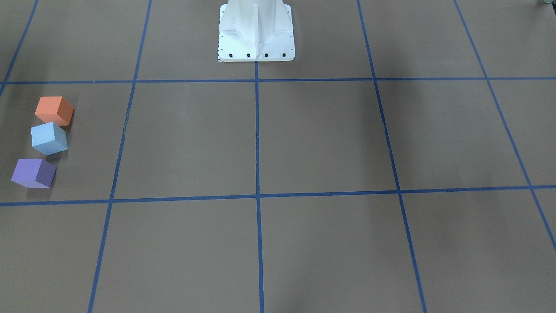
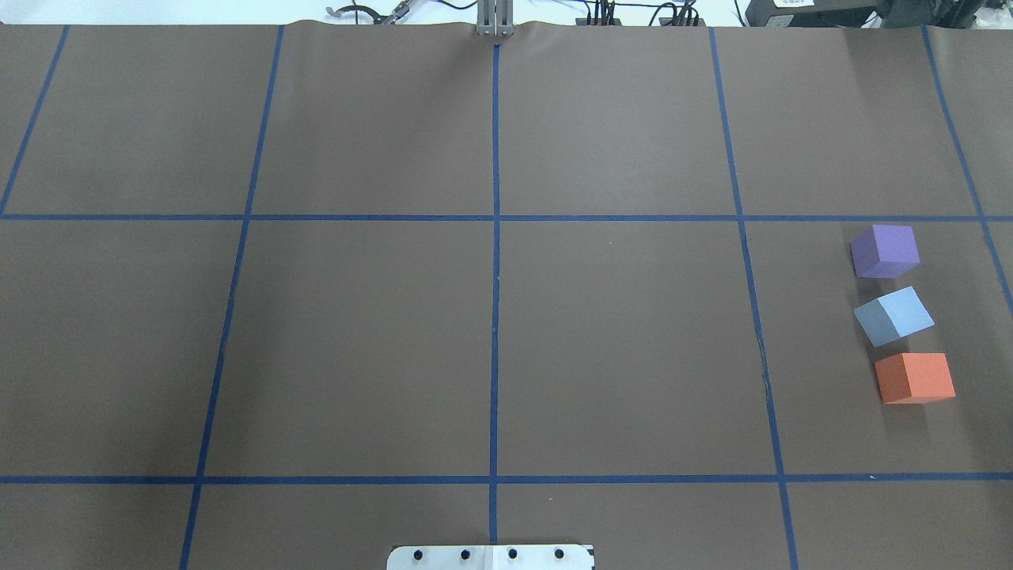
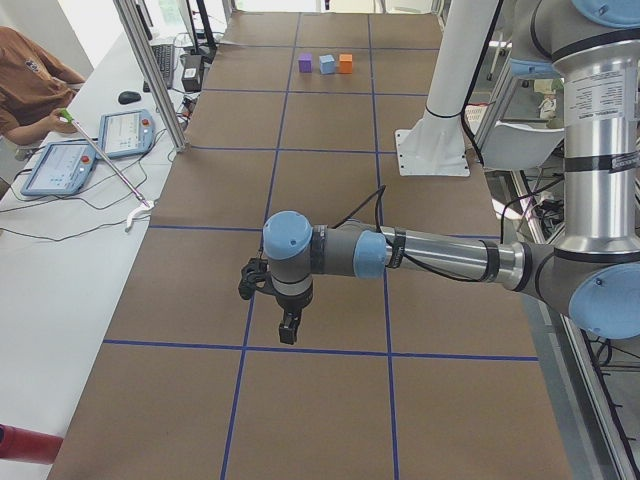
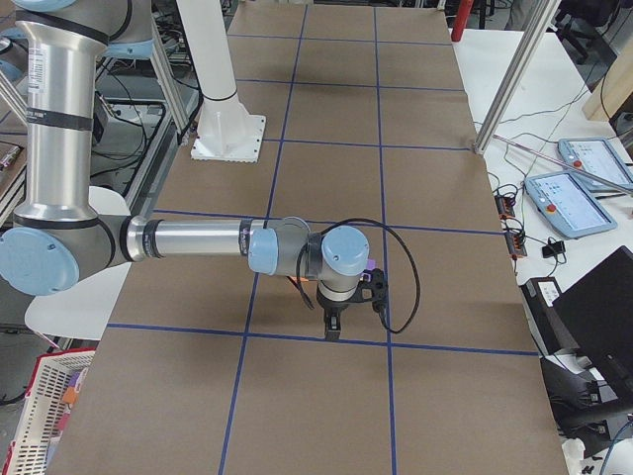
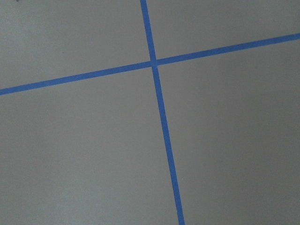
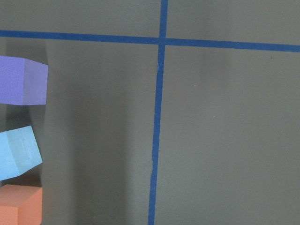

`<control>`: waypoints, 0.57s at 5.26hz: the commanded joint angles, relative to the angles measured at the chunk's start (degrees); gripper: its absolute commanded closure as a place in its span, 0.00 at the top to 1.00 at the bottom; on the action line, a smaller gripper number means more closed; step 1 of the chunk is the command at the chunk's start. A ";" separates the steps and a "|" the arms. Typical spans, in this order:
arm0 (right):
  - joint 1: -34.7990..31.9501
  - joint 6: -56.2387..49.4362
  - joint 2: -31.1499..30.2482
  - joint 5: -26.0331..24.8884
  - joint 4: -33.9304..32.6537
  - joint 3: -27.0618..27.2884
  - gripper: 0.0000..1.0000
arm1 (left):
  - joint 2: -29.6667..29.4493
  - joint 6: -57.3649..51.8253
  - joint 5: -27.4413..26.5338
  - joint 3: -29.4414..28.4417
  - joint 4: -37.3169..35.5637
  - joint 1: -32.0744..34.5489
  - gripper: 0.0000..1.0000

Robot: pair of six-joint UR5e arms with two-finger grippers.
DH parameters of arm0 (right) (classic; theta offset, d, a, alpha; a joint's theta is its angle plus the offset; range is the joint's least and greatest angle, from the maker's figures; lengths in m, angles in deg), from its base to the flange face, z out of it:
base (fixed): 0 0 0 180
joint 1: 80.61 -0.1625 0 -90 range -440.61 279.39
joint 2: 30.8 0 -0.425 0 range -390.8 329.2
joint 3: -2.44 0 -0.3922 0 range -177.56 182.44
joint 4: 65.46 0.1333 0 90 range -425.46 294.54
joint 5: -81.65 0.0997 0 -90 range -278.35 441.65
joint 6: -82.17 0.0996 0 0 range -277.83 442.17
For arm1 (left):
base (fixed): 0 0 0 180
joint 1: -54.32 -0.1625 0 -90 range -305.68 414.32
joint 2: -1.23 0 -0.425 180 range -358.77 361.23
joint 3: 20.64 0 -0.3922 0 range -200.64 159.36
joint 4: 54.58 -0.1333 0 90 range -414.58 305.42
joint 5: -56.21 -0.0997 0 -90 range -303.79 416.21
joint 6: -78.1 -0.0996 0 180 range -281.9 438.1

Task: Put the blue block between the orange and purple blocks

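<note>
The blue block [image 1: 48, 138] sits on the table in a row between the orange block [image 1: 54, 110] and the purple block [image 1: 34, 173], each a small gap apart. The row shows at the right of the overhead view: purple [image 2: 885, 251], blue [image 2: 894, 315], orange [image 2: 915, 378]. The right wrist view has them at its left edge, with the blue block [image 6: 18, 152] in the middle. My left gripper [image 3: 288, 330] hangs over the table far from the blocks. My right gripper [image 4: 332, 325] hangs near the row. Both show only in side views, so I cannot tell whether they are open or shut.
The white robot pedestal [image 1: 256, 32] stands at the table's robot side. Blue tape lines [image 2: 495, 237] divide the brown table into squares. A side bench with tablets [image 3: 60, 165] and a seated operator [image 3: 25, 85] runs along the far edge.
</note>
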 commanded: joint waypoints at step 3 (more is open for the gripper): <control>0.16 3.27 0.24 0.11 6.91 -0.37 1.00 | 0.01 0.00 -0.33 0.30 -0.08 0.00 1.00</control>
